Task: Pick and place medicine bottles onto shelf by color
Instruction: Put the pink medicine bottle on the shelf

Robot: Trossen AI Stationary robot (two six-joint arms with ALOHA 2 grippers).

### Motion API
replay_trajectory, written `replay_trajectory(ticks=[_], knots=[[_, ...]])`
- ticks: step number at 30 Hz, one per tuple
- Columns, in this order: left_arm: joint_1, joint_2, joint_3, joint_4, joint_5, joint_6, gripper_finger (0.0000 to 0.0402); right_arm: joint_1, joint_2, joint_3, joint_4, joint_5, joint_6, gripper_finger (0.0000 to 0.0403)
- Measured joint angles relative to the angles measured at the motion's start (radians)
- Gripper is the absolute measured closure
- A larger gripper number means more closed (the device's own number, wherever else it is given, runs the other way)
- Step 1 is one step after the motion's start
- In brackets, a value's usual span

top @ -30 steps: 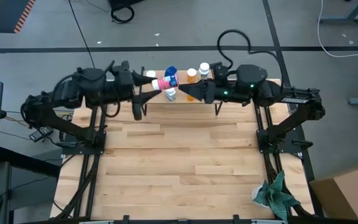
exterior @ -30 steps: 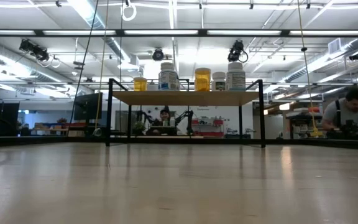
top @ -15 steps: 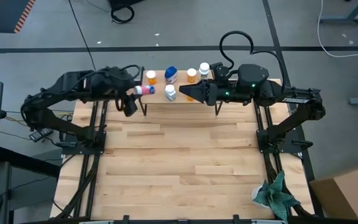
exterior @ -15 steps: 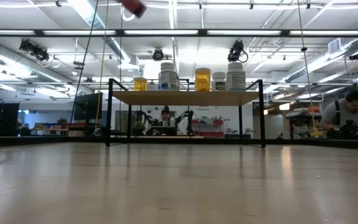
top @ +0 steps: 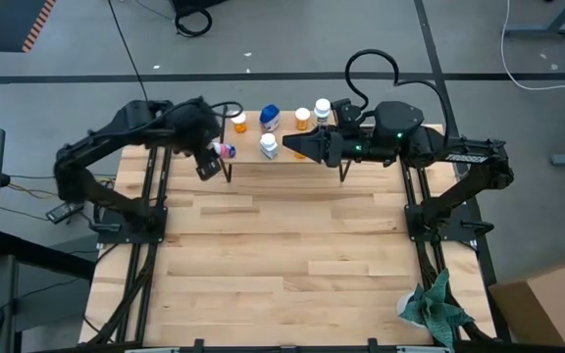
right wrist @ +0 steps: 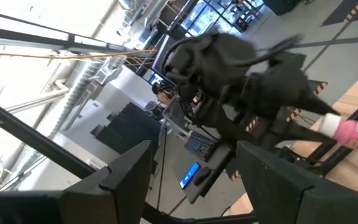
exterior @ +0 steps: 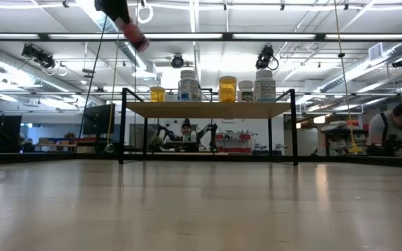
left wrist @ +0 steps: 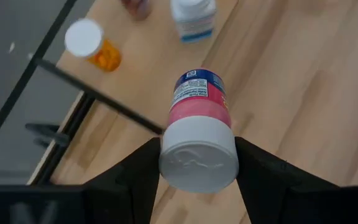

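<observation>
My left gripper (top: 216, 153) is shut on a pink bottle (top: 227, 150) with a white cap and a blue label, high above the left end of the shelf (top: 287, 159). It also shows at the top of the low view (exterior: 139, 40). The shelf (exterior: 208, 109) stands on thin black legs at the table's far edge. On it stand three orange bottles (top: 238, 122) (top: 303, 119), a blue-topped one (top: 271, 118) and two white ones (top: 269, 147) (top: 323, 108). My right gripper (top: 297, 147) is open and empty, held level over the shelf's near edge and pointing left. My left gripper pinches the pink bottle by its white cap (left wrist: 197, 163), one finger (left wrist: 143, 171) on each side of the cap. The fingers slant down from the table's left. The bottle is lifted clear and tilted, its bottom (left wrist: 196, 81) pointing down toward the shelf.
A green cloth (top: 437, 309) lies at the table's near right corner. The wooden tabletop (top: 282, 255) lies in front of the shelf. People (exterior: 395, 129) are in the room behind the table.
My left gripper has drawn back from over the shelf's middle toward the table's left edge with the pink bottle. It has tipped downward, so the bottle has turned from lying level to slanting bottom down. It stays lifted clear.
</observation>
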Motion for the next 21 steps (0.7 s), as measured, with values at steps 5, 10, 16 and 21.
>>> replay_trajectory(ticks=[5,10,16,21], knots=[[0.053,0.132,0.162,-0.145,0.003,0.077,0.0215,0.006,0.000,0.000,-0.006,-0.006,-0.001,0.0162],[0.094,0.251,0.338,-0.152,0.007,0.135,0.0218,0.006,0.000,0.000,-0.007,-0.013,-0.007,0.0162],[0.137,0.356,0.405,-0.146,0.007,0.206,0.0210,0.006,0.000,0.000,-0.008,-0.014,-0.005,0.0162],[0.160,0.398,0.406,-0.146,0.008,0.271,0.0216,0.006,0.000,0.000,-0.008,-0.014,-0.018,0.0162]])
